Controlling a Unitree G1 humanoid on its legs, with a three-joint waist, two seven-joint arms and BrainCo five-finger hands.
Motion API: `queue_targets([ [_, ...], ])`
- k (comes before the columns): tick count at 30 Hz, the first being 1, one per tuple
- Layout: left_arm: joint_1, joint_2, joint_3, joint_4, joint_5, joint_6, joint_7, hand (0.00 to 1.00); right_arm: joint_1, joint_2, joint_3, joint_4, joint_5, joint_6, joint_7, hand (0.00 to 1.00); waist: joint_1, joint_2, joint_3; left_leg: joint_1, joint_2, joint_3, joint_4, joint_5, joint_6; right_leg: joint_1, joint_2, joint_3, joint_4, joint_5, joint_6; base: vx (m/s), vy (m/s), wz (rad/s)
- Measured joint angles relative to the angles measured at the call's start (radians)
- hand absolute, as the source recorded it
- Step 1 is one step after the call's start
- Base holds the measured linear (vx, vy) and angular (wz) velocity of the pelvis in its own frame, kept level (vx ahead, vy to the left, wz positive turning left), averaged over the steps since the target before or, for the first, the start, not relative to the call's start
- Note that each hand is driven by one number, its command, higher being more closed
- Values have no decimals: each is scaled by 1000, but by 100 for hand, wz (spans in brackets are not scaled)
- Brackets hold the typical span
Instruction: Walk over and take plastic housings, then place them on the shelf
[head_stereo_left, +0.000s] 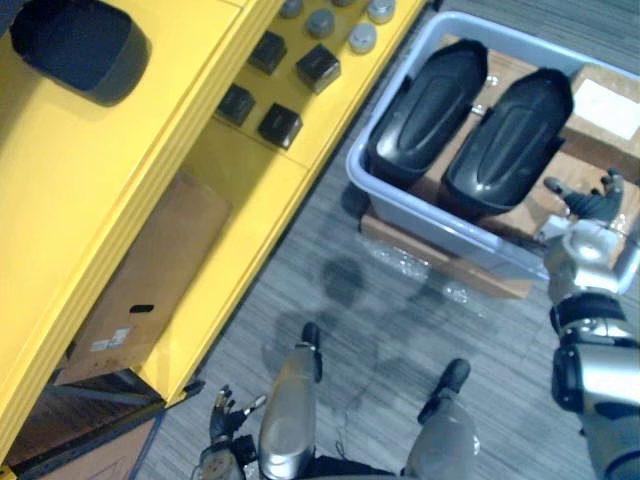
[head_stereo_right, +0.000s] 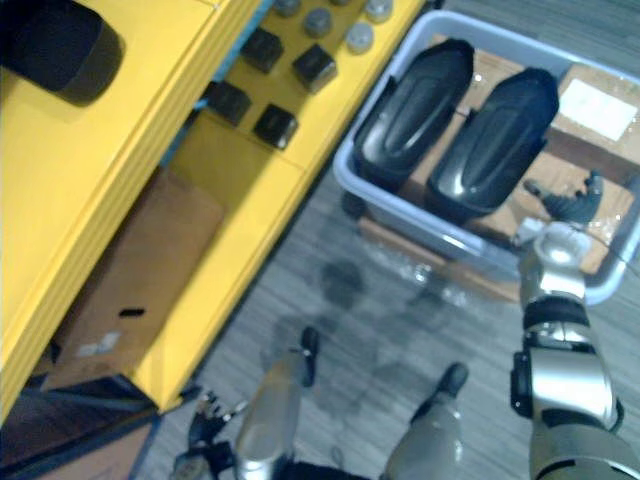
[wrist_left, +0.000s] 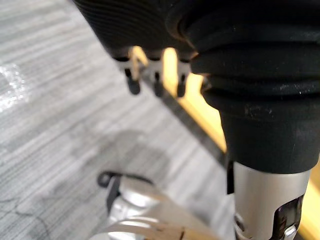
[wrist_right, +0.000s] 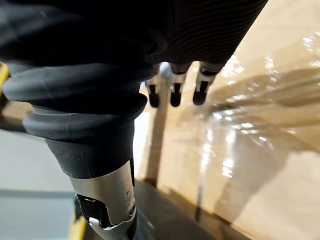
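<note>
In the left eye view, the left housing (head_stereo_left: 425, 110) and the right housing (head_stereo_left: 510, 140) lie side by side in the grey bin (head_stereo_left: 430, 228) at the upper right. A third housing (head_stereo_left: 80, 50) sits at the upper left on the yellow shelf (head_stereo_left: 100, 185). My right hand (head_stereo_left: 590, 200) hovers at the right edge over the bin's near corner, spread and empty. My left hand (head_stereo_left: 225, 412) hangs at the bottom left by the shelf's foot, loose and empty.

In the right eye view there is a clear gap between the right hand and the right housing, with the hand just beside it toward the right edge. I judge I should slide the hand up and left in the frame until it is over the middle of that housing.

In the left wrist view the fingers (wrist_left: 156, 85) hang straight above the carpet (wrist_left: 60, 125), with the shelf's yellow edge past them.

In the right wrist view the fingers (wrist_right: 175, 92) are straight over film-wrapped cardboard (wrist_right: 250, 130), not over a housing, so I am off target.

The housings look long, rounded and glossy, so I expect them to slip. I would close across the narrow width near the middle, bring the left hand in for support, and lift clear of the bin wall before turning toward the shelf.
</note>
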Motion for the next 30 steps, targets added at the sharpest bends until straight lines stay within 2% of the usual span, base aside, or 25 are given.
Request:
queue_targets([
  [2, 0, 2, -14, 5, -5, -9, 0, 0, -22, -9, 6, 29, 0, 5, 0, 0, 7, 6, 2, 2, -2, -6, -17, 12, -3, -2, -2, -6, 10, -6, -4, -65, -14, 11],
  [4, 0, -4, -38, 15, -7, -18, -5, 0, -53, -40, 8, 48, 0, 9, -1, 0, 23, 28, 2, 2, -8, -10, -33, 25, -3, -8, -9, -9, 17, -8, -4, -88, -3, 8],
  [7, 2, -6, -53, 33, -18, -20, -6, 0, -90, -46, 31, 55, -1, 37, 1, 0, 26, 36, -4, 2, -22, -16, -61, 51, -1, -23, -22, -11, 25, -8, -4, -39, 0, 9],
  [11, 4, -1, -76, 34, -39, -19, -7, 0, -99, -58, 47, 81, -7, 53, 3, 0, 39, 39, -6, 1, -26, -23, -61, 53, -1, -19, -26, -19, 27, -8, -4, -18, 6, 6],
  [14, 4, -4, -87, 41, -46, -19, -8, 0, -109, -77, 50, 98, -23, 71, 15, 0, 53, 50, -13, -1, -32, -28, -63, 55, 0, -18, -31, -28, 29, -10, -4, -15, 8, 6],
  [17, 4, -8, -92, 51, -48, -18, -11, 0, -127, -87, 69, 116, -39, 87, 24, 0, 55, 60, -21, -4, -34, -30, -66, 56, 0, -19, -33, -32, 30, -12, -4, -3, -1, 1],
  [18, 4, -10, -93, 54, -49, -18, -13, 0, -129, -90, 69, 116, -41, 97, 24, 100, 57, 64, -23, -5, -35, -30, -66, 56, 0, -20, -34, -33, 30, -13, -3, -6, -3, 4],
  [20, 4, -13, -115, 60, -78, -13, -27, 0, -139, -120, 80, 116, -62, 171, 16, 100, 70, 82, -36, -15, -38, -32, -65, 56, 0, -26, -36, -37, 31, -14, -2, -9, -2, 6],
  [21, 2, -15, -121, 63, -83, -12, -28, 0, -143, -131, 87, 116, -69, 188, 10, 100, 75, 88, -40, -20, -38, -33, -64, 56, 0, -29, -36, -39, 33, -14, -2, -11, 0, 7],
  [23, 0, -23, -123, 75, -85, -10, -30, 0, -151, -172, 86, 118, -101, 250, -16, 100, 83, 99, -48, -36, -46, -50, -62, 59, 0, -36, -41, -52, 38, -16, -2, -8, -4, 15],
  [25, 0, -23, -127, 78, -86, -9, -31, 0, -151, -184, 85, 124, -112, 291, -21, 100, 88, 103, -50, -36, -48, -55, -61, 59, 0, -35, -44, -58, 44, -19, -3, -10, -2, 12],
  [28, -3, -23, -138, 84, -114, -9, -37, 0, -165, -209, 84, 146, -151, 401, -23, 100, 104, 105, -52, -35, -50, -57, -60, 58, 0, -36, -51, -62, 62, -33, -4, -9, -5, 4],
  [30, -5, -22, -153, 93, -116, -11, -38, 0, -167, -214, 84, 159, -193, 448, -24, 100, 107, 110, -56, -35, -57, -61, -63, 58, 0, -39, -60, -67, 74, -44, 1, -15, -1, 12],
])
